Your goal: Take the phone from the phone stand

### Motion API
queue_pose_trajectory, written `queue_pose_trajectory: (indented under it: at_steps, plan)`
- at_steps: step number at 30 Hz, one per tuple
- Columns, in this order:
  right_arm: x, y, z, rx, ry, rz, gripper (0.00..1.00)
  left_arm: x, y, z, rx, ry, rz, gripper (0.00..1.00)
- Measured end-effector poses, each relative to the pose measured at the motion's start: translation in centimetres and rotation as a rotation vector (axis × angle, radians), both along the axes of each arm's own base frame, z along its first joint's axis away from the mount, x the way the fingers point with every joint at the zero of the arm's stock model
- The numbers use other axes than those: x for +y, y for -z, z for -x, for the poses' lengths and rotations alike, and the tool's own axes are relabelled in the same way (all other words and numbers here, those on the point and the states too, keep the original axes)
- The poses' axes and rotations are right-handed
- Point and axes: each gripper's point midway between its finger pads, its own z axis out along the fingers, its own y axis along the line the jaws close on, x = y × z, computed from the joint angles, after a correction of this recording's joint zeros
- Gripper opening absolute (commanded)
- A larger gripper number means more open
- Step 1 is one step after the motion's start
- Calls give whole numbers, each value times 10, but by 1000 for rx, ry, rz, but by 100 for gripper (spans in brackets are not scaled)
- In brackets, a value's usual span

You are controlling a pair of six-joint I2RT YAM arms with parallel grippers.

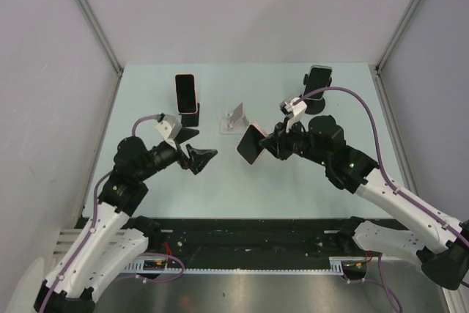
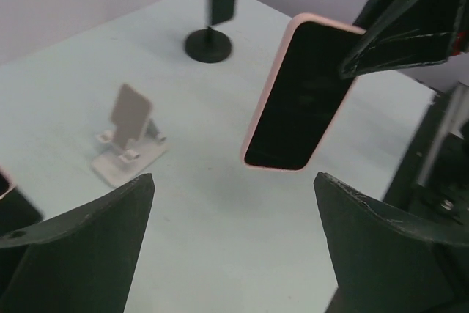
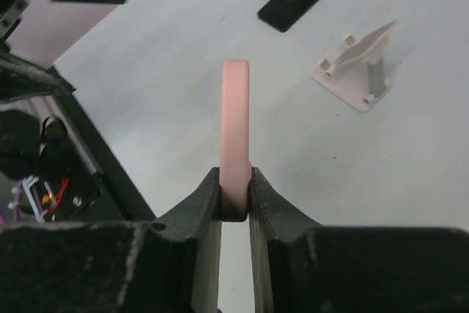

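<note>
Over the middle of the pale green counter, your left jaws gape empty; your right jaws clamp the pink-cased phone, clear of the white plastic stand. Lift looks done; next, probably, pass it to the left jaws.

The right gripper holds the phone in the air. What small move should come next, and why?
Probably the left gripper should ease forward to the phone. It is open and aimed at the phone, which the right gripper pinches above the table, already off the white stand. Setting it down is also possible.
</note>
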Motion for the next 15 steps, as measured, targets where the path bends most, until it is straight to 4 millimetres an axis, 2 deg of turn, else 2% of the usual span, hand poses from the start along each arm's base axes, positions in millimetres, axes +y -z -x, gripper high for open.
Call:
queue_pose_trajectory:
  at_steps: [5, 10, 15]
  plan:
    - [8, 5, 36, -23, -221, 35, 0, -36, -5, 13, 70, 257, -6, 95]
    - [17, 13, 65, -20, -404, 41, 0, -53, 4, 35, 133, 446, -6, 91]
    - [25, 16, 86, -11, -534, 27, 0, -64, 3, 60, 125, 593, -7, 88]
